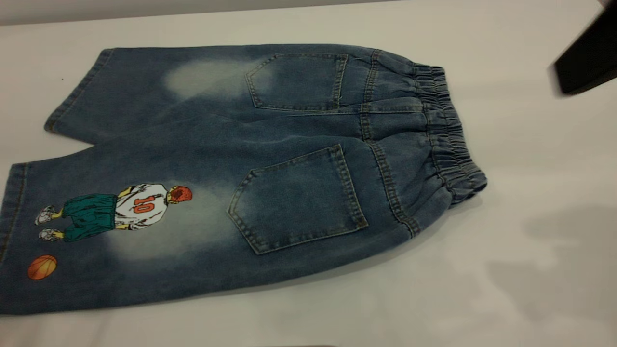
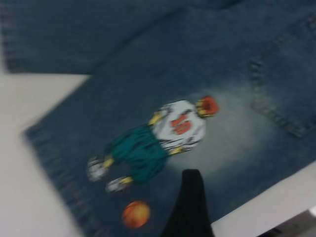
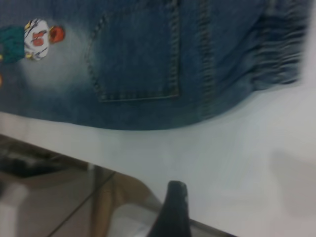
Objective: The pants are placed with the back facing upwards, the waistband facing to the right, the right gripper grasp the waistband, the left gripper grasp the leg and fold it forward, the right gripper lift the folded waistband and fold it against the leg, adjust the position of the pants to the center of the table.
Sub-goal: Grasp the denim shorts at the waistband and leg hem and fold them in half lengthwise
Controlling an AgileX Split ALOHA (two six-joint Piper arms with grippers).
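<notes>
- Nearest us, the leg with its printed player lies flat on the worktop.
- We see the pants back-up, waistband rightward.
- We cannot tell either gripper's finger state.

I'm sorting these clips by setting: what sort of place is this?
Probably a lab or test bench, not a home: denim pants lie flat and alone on a plain white table, with a black robot part over the far right corner.
</notes>
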